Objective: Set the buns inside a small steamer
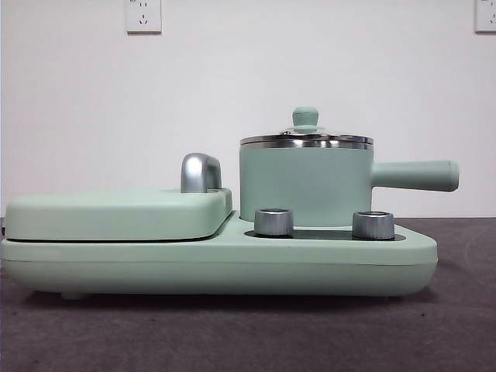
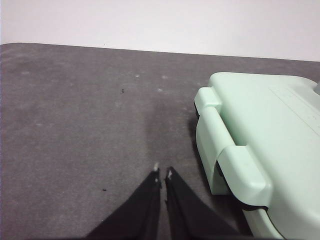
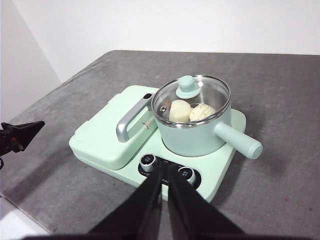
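The small steamer (image 1: pixel 306 182) is a mint green pot with a steel rim and a long side handle; it stands on the right half of the green cooker base (image 1: pixel 217 260). Its glass lid with the green knob (image 3: pixel 188 86) is on. Through the lid in the right wrist view I see both buns inside the steamer (image 3: pixel 192 127): the smooth cream bun (image 3: pixel 179 110) and the ridged white bun (image 3: pixel 202 112). My right gripper (image 3: pixel 164 170) is shut and empty, back from the cooker's knob side. My left gripper (image 2: pixel 163 172) is shut and empty over bare table beside the cooker.
The flat grill lid (image 1: pixel 116 213) with a chrome handle (image 1: pixel 200 172) covers the cooker's left half. Two steel knobs (image 1: pixel 273 222) sit on the front of the base. The left arm's tip (image 3: pixel 20 135) shows beside the cooker. Grey table mat (image 2: pixel 75 125) all around.
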Controlling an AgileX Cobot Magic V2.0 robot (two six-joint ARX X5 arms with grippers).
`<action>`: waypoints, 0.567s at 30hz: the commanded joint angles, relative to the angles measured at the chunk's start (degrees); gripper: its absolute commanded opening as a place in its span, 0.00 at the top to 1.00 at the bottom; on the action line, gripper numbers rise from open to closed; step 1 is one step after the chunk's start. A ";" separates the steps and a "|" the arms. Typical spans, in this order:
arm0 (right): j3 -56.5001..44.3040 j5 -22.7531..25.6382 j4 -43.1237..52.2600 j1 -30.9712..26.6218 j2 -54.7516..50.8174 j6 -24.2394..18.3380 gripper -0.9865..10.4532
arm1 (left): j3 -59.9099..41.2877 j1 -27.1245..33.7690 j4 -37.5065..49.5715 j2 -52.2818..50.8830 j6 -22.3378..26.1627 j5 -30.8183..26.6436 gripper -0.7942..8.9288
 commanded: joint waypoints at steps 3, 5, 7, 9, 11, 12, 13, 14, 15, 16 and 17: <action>0.59 0.00 0.59 0.33 0.13 -0.26 0.90 | -1.11 0.00 -0.39 -0.02 0.02 -0.15 0.90; 0.59 0.00 0.59 0.33 0.13 -0.26 0.90 | -1.11 0.00 -0.39 -0.02 0.02 -0.15 0.90; -0.31 0.52 1.86 -0.35 0.09 -0.24 0.90 | -1.11 0.00 -0.39 -0.02 0.02 -0.15 0.90; -1.97 -0.39 4.13 -3.58 -0.04 -0.26 0.90 | -1.11 0.00 -0.39 -0.02 0.02 -0.15 0.90; -5.31 -3.56 8.85 -8.90 -0.59 -0.26 0.90 | -1.11 0.00 -0.42 -0.02 0.02 -0.15 0.90; -7.98 -5.35 12.74 -12.07 -1.31 -0.22 0.90 | -1.11 0.00 -0.42 -0.02 0.02 -0.15 0.90; -11.30 -6.36 17.75 -15.12 -2.29 -0.22 0.90 | -1.11 0.00 -0.42 -0.02 0.02 -0.15 0.90; -14.47 -6.43 22.51 -17.57 -3.23 -0.24 0.90 | -1.11 0.00 -0.42 -0.02 0.02 -0.15 0.90; -18.01 -6.43 27.69 -19.93 -4.15 -0.24 0.90 | -1.11 0.00 -0.42 -0.02 0.02 -0.15 0.90; -21.53 -6.49 32.46 -22.03 -5.03 -0.24 0.90 | -1.11 0.00 -0.42 -0.02 0.02 -0.15 0.90; -25.11 -6.49 36.83 -24.20 -6.08 -0.24 0.90 | -1.11 0.00 -0.42 -0.02 0.02 -0.15 0.90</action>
